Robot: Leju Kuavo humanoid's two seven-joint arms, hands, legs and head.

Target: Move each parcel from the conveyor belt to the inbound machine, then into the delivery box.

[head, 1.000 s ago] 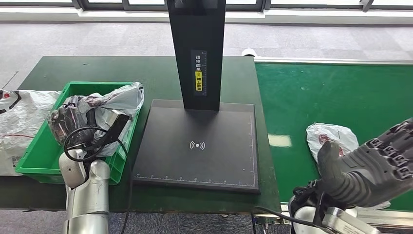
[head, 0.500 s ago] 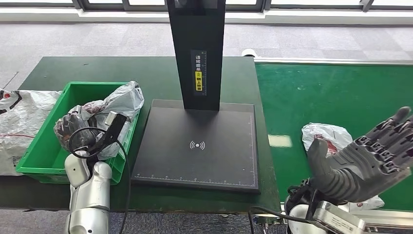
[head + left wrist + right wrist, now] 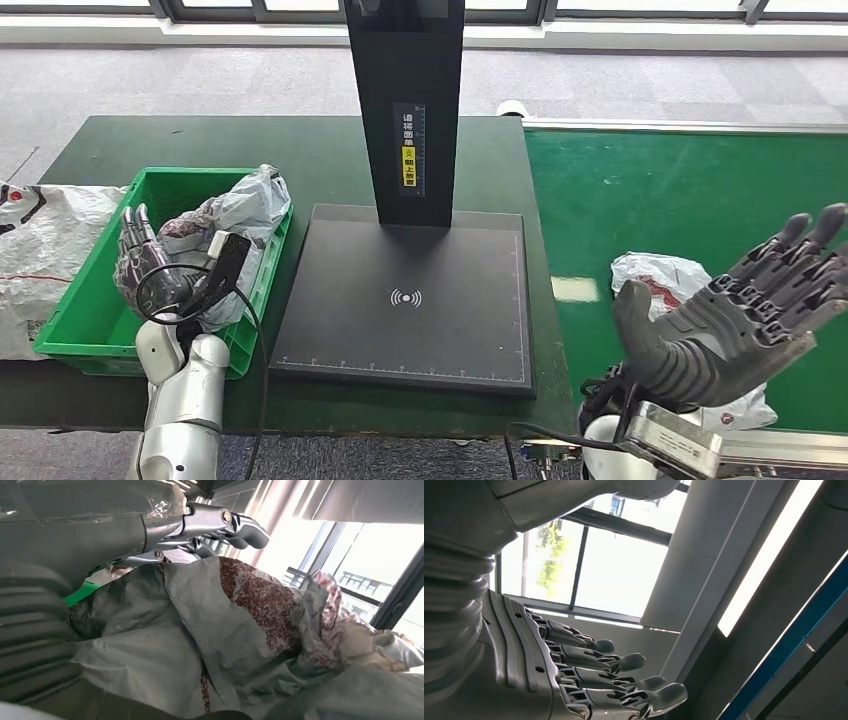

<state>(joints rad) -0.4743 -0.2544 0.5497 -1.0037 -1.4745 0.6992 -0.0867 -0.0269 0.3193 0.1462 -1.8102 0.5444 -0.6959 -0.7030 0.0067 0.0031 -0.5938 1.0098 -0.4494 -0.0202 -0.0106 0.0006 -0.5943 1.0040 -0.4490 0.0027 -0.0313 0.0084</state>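
Parcels (image 3: 235, 215) sit in green delivery box (image 3: 75, 325) | left hand (image 3: 140, 255) fingers spread, resting there | belt parcel (image 3: 665, 285) waits | right hand (image 3: 735, 315) splayed, empty | scanner plate (image 3: 405, 300) bare

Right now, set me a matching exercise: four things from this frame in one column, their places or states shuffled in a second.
Things:
1. crumpled grey plastic parcel
2. white plastic parcel with red print
3. right hand
4. flat black scanner plate of the inbound machine

Places or states:
A. bare, nothing lying on it
B. in the green plastic crate, against the left hand
C. on the green conveyor belt
D. raised, fingers spread, holding nothing

Pairs: 1-B, 2-C, 3-D, 4-A
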